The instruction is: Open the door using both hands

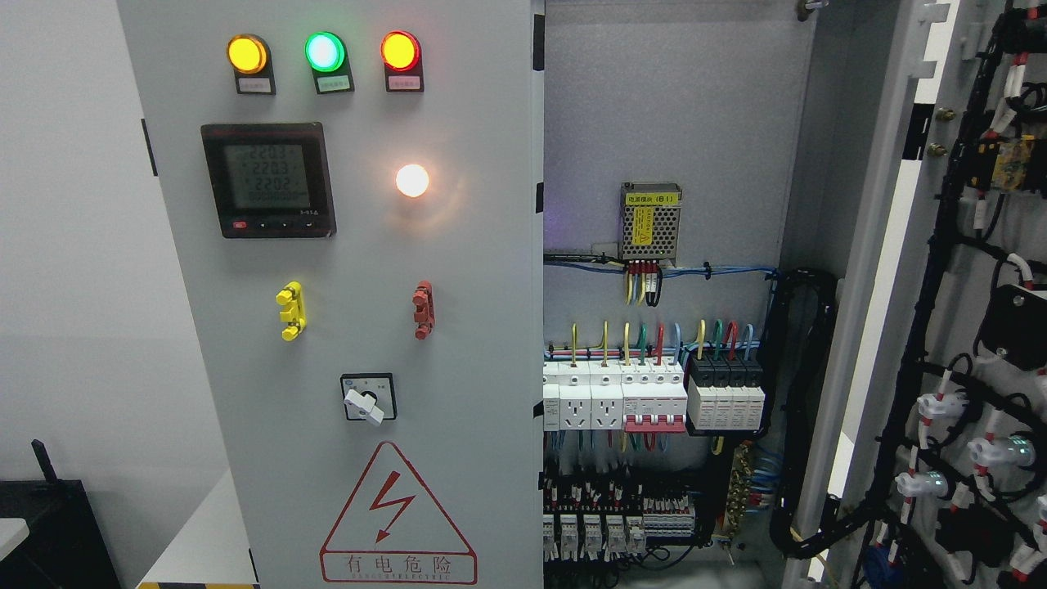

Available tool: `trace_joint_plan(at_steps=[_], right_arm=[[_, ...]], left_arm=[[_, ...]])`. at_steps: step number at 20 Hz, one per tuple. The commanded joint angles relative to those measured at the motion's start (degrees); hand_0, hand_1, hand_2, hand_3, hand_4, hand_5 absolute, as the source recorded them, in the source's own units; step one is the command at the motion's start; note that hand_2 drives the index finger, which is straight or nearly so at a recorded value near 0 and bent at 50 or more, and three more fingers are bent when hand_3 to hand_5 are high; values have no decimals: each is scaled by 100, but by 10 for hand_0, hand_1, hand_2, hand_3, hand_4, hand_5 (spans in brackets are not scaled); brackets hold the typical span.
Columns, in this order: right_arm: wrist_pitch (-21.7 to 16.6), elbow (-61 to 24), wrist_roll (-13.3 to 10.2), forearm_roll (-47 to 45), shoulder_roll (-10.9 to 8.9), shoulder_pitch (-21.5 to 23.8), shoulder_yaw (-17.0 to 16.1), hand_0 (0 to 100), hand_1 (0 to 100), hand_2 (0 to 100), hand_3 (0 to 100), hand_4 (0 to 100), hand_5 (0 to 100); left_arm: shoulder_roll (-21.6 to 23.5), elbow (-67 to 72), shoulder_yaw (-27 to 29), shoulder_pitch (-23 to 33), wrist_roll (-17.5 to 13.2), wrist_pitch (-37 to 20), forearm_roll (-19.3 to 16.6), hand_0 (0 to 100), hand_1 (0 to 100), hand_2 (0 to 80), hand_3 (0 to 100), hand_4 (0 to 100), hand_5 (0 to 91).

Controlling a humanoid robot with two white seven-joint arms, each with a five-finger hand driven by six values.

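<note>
The left door (343, 327) of the grey electrical cabinet stands shut and fills the middle of the head view. It carries yellow, green and red lamps (324, 51) along the top, a digital meter (267, 180), a glowing white lamp (412, 181), a yellow handle (290, 311), a red handle (423, 309), a rotary switch (367, 398) and a red lightning warning triangle (397, 515). The right door (965, 327) is swung wide open at the right edge, showing its wired back. Between them the interior (654, 368) shows breakers, sockets and a power supply (651, 222). No robot hand is in view, so neither one's state can be told.
</note>
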Motion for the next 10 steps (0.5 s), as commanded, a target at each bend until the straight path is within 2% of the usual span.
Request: trace_joint_plan(at_steps=[1,3,10], right_arm=[[307,70,-3,-55,428,-567,115,106,0,0,0,0,0],[466,184,-3,-55,498,-751,212,106,0,0,0,0,0],[493,808,-3,-55,507,-1393,309,107,0,0,0,0,0]], left_arm=[[-53,23,-16,6,2,-1,78,0,0,0,0,31,0],[-44,23,-16,-3,2,-1,78,0,0,0,0,31,0],[-53,23,-16,-3,2,-1,78,0,0,0,0,31,0]])
